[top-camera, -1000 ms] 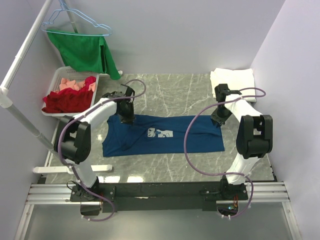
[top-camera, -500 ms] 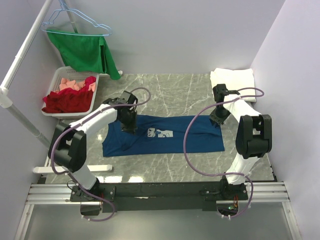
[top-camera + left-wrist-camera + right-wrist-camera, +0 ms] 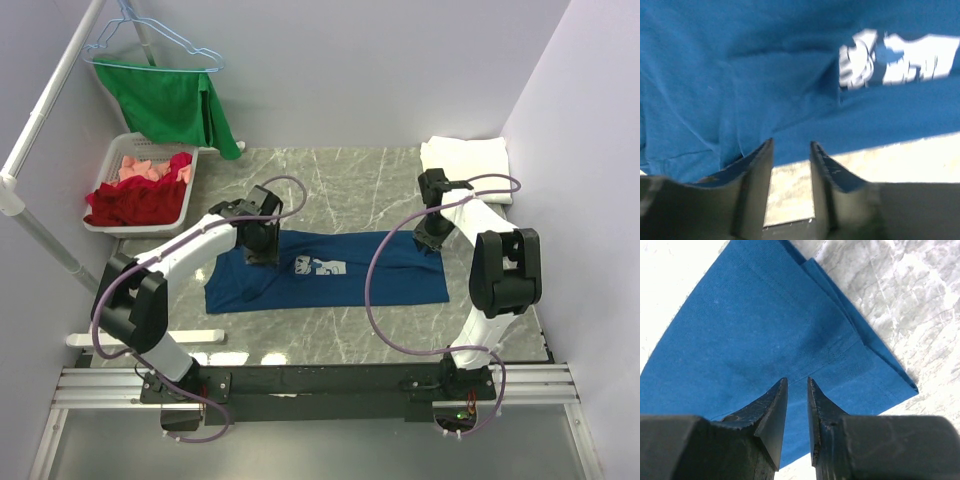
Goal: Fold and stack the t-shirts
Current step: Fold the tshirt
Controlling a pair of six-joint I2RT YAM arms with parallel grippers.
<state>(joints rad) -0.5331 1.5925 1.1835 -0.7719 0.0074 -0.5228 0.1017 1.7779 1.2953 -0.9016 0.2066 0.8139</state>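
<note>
The navy blue t-shirt lies flat on the marble table, folded into a long band, its white print facing up. The plain white t-shirt lies folded at the back right corner. My left gripper is low over the shirt's far left part, left of the print. In the left wrist view it is open and empty, with blue cloth and the print beyond it. My right gripper is over the shirt's far right corner. In the right wrist view it is narrowly open and empty above the cloth.
A white basket of red and pink clothes stands at the back left. A green cloth hangs on a hanger above it, by a slanted white rack pole. Walls close in on both sides.
My left gripper has moved nearer over the shirt. My right gripper has shifted slightly left and back. The shirt lies as before.
</note>
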